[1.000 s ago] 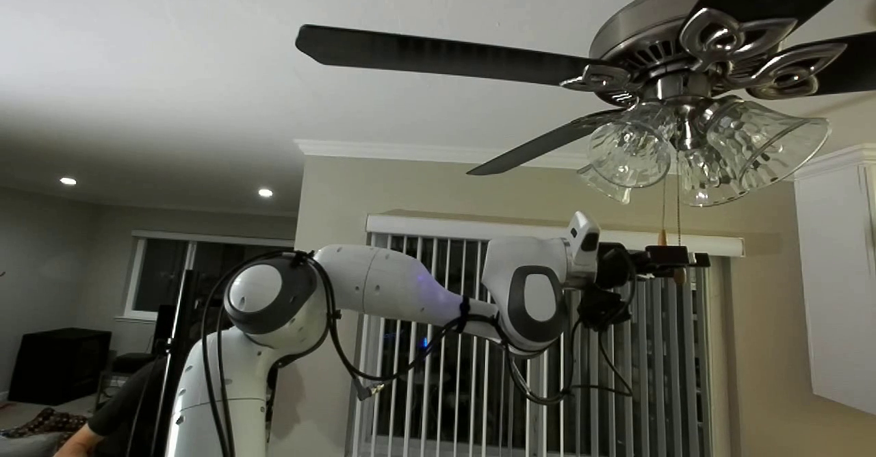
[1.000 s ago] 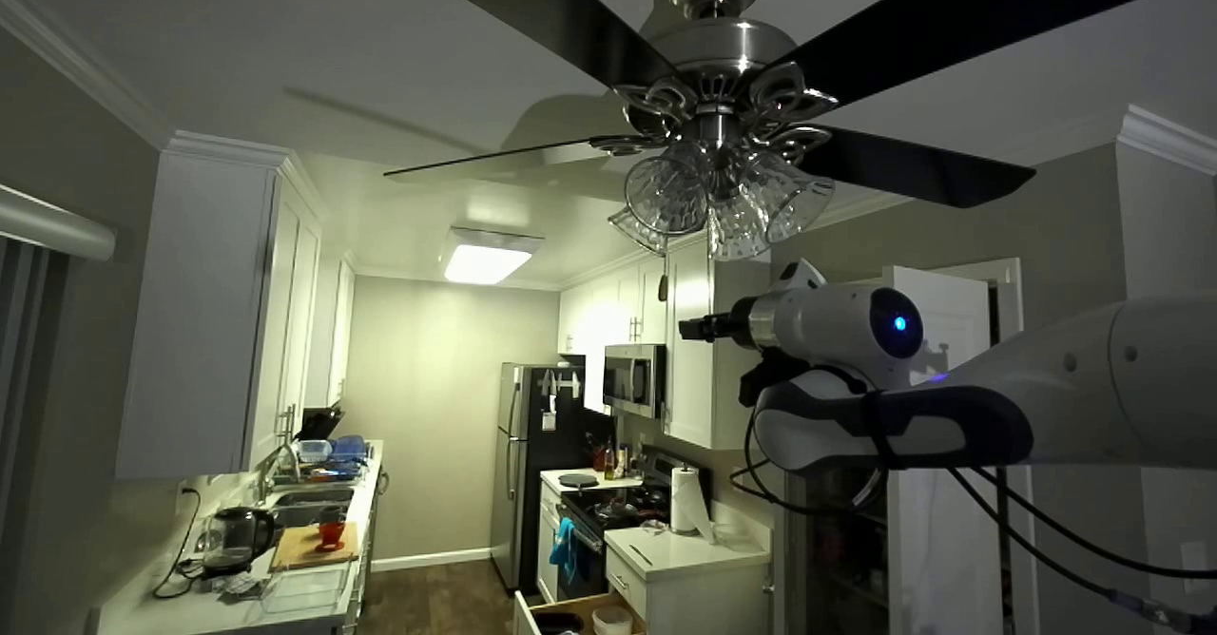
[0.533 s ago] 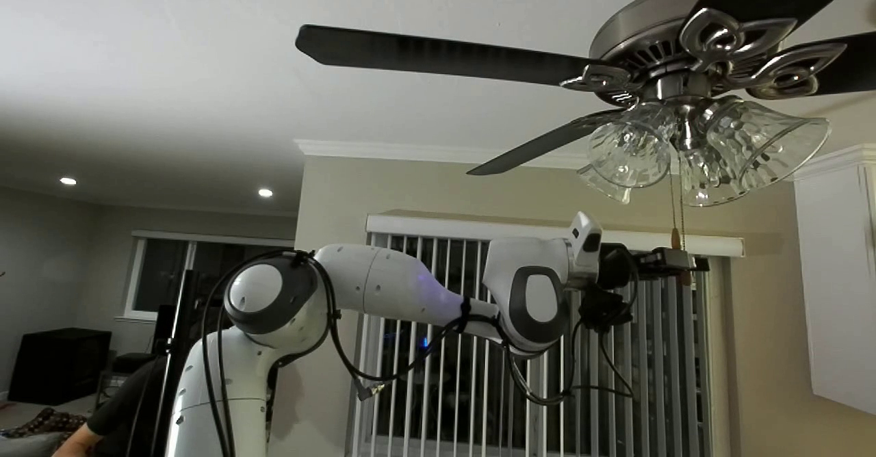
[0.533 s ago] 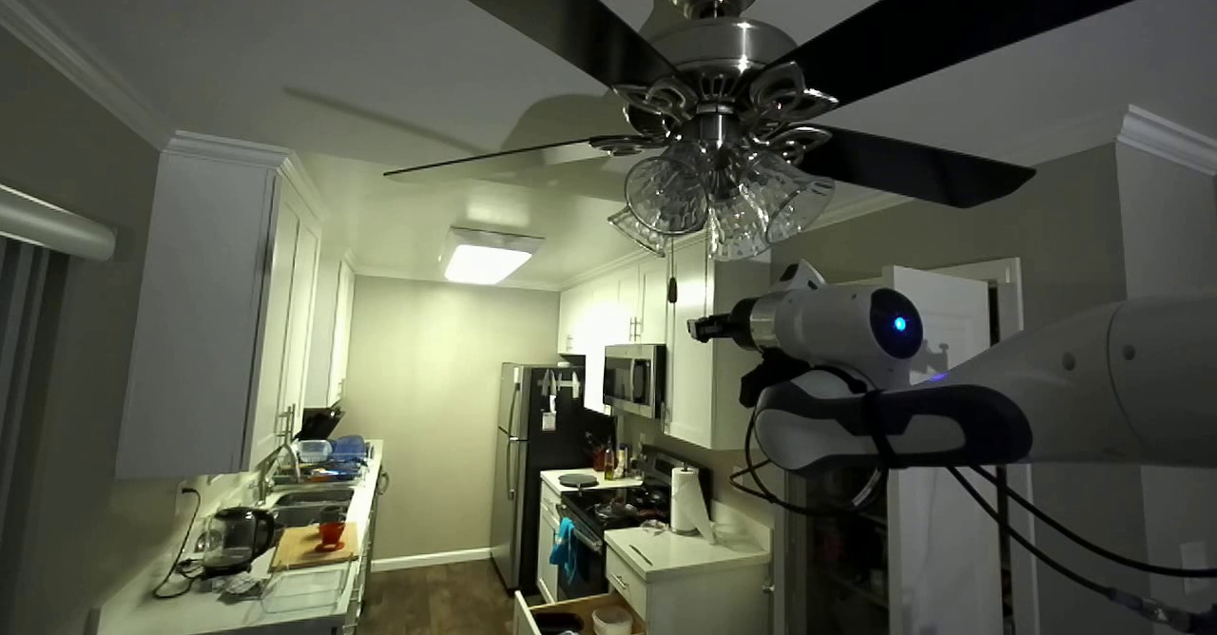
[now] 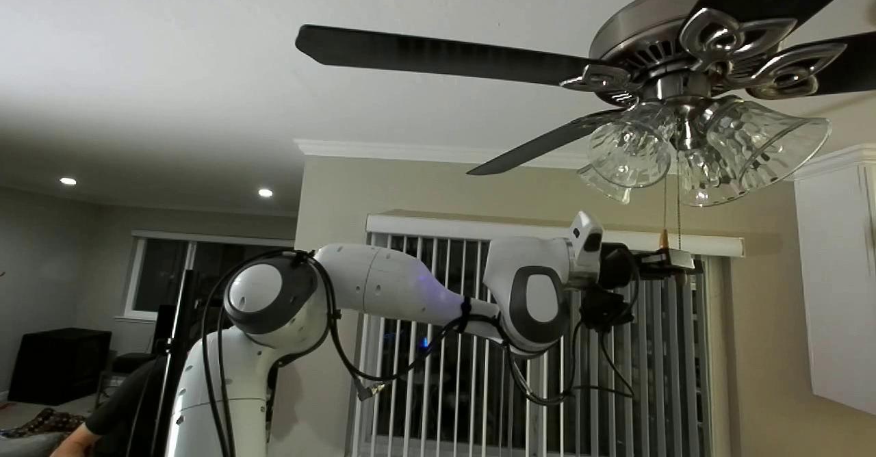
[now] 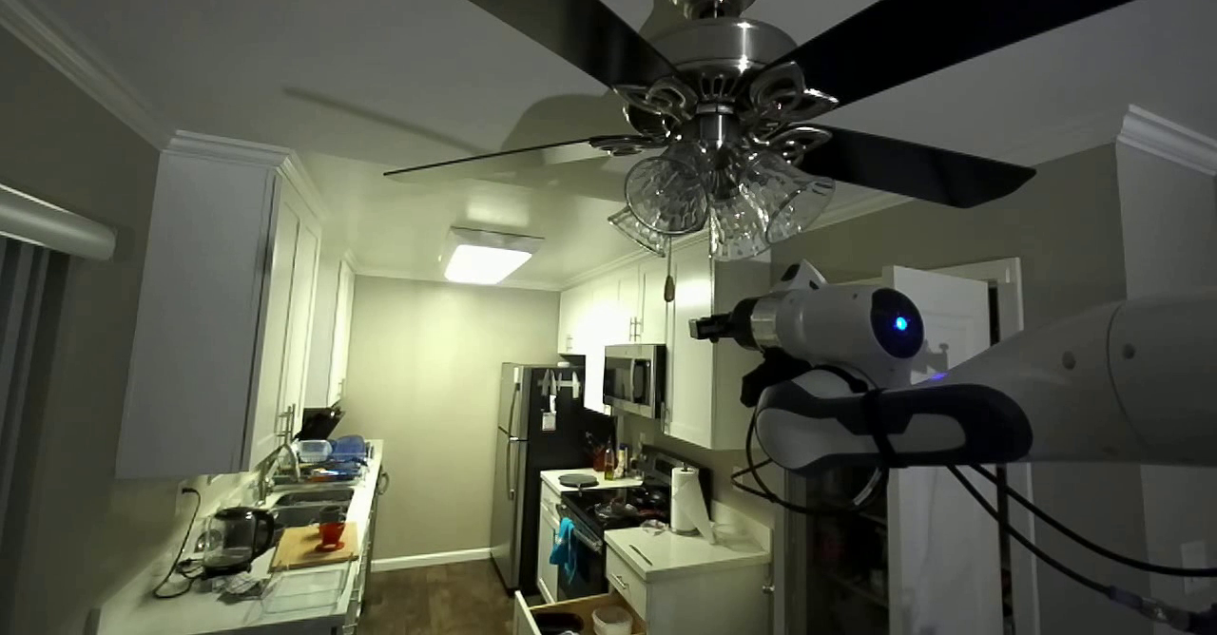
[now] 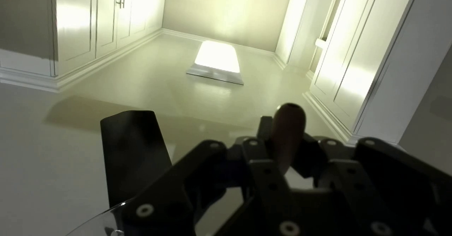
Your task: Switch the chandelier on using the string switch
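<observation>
Hanging from the ceiling (image 6: 285, 41) near a lit kitchen (image 6: 447, 359), the chandelier (image 6: 718, 126) overhangs the hand (image 6: 705, 328); it is clenched

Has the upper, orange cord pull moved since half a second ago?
Yes: in an exterior view, the upper cord pull shifted left, away from the right end of the valance.

In an exterior view I have a white countertop (image 6: 143, 608): a glass kettle (image 6: 233, 532) stands towards its wall edge, a wooden cutting board (image 6: 293, 553) lies along the aisle edge, and a clear rectangular dish (image 6: 302, 592) sits just beside the board, near the closest corner.
</observation>
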{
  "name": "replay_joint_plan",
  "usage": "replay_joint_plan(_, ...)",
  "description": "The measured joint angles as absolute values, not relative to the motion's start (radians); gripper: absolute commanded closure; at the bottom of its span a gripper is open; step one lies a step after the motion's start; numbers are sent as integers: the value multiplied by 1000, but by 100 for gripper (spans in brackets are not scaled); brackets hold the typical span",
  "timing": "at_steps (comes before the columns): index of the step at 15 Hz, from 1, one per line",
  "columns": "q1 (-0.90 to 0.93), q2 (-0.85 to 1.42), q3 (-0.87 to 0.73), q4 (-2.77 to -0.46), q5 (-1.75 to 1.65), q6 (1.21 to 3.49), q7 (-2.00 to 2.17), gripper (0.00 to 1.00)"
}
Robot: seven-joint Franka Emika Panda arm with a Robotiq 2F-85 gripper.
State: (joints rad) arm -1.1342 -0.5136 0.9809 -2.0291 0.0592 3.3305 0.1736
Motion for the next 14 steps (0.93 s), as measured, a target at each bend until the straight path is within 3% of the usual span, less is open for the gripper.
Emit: replay_joint_plan(14, -1133, -484, 999, -2124, 46, 3317, 154, 98)
